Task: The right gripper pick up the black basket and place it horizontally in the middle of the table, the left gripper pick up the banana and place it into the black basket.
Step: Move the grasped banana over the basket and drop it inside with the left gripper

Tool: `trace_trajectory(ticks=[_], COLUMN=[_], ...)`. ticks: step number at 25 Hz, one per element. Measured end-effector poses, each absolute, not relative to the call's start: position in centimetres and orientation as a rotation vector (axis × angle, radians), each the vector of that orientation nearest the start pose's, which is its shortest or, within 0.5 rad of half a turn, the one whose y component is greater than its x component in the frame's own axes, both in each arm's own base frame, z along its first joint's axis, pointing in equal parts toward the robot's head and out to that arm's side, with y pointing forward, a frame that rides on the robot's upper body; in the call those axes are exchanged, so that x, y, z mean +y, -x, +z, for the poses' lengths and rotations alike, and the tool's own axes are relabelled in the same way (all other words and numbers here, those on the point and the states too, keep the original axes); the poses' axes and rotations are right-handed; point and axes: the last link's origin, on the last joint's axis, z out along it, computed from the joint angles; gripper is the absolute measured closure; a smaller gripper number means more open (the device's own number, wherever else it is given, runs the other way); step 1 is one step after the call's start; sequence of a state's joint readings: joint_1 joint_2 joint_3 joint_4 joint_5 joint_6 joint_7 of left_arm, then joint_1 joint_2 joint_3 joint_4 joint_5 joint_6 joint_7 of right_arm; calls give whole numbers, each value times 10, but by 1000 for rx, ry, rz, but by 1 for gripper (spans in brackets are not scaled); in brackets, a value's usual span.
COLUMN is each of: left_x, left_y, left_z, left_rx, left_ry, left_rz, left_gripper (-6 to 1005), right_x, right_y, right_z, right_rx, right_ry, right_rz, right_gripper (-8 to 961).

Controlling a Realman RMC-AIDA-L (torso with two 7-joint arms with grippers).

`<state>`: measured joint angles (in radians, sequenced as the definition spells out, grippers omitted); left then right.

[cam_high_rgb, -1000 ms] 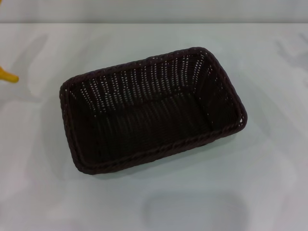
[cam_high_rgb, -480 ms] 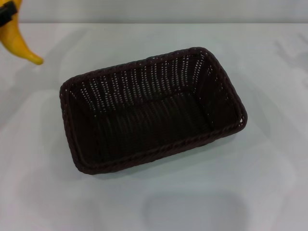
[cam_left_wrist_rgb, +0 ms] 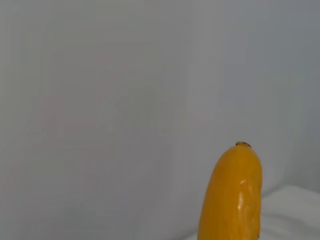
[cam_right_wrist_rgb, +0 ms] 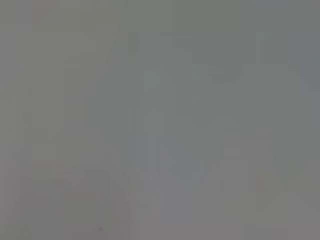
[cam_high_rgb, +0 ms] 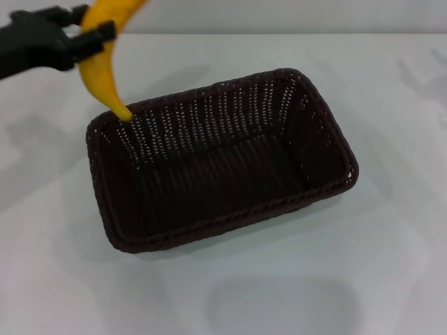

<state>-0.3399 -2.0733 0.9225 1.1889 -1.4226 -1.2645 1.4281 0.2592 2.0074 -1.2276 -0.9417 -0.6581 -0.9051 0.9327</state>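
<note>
The black basket (cam_high_rgb: 223, 157) lies lengthwise across the middle of the white table (cam_high_rgb: 391, 265), with nothing inside it. My left gripper (cam_high_rgb: 89, 33) comes in from the upper left, shut on the yellow banana (cam_high_rgb: 103, 70). The banana hangs in the air with its lower tip over the basket's far-left corner. In the left wrist view the banana (cam_left_wrist_rgb: 232, 197) fills the lower right, seen against a plain grey background. My right gripper is out of view.
Bare white tabletop surrounds the basket on all sides. A grey wall (cam_high_rgb: 279, 14) runs along the table's far edge. The right wrist view shows only a flat grey surface.
My left gripper has come into view from the upper left, carrying the banana rightward until its tip hangs over the basket's corner. The basket has not moved.
</note>
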Motion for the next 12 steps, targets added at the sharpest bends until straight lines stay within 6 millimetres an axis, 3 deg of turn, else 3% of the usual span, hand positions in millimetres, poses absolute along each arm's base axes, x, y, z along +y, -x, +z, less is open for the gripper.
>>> trace_trajectory(ticks=[6, 12], left_x=[352, 344], left_y=[217, 214], left_z=[62, 38], left_rx=[-509, -557], left_ry=[2497, 2593], left_rz=[-659, -657], left_gripper=[498, 493], right_x=[378, 377], right_y=[-251, -251], right_z=[119, 119], right_rx=[356, 350], right_ry=[1724, 1725], right_rz=[990, 992], right_gripper=[172, 173])
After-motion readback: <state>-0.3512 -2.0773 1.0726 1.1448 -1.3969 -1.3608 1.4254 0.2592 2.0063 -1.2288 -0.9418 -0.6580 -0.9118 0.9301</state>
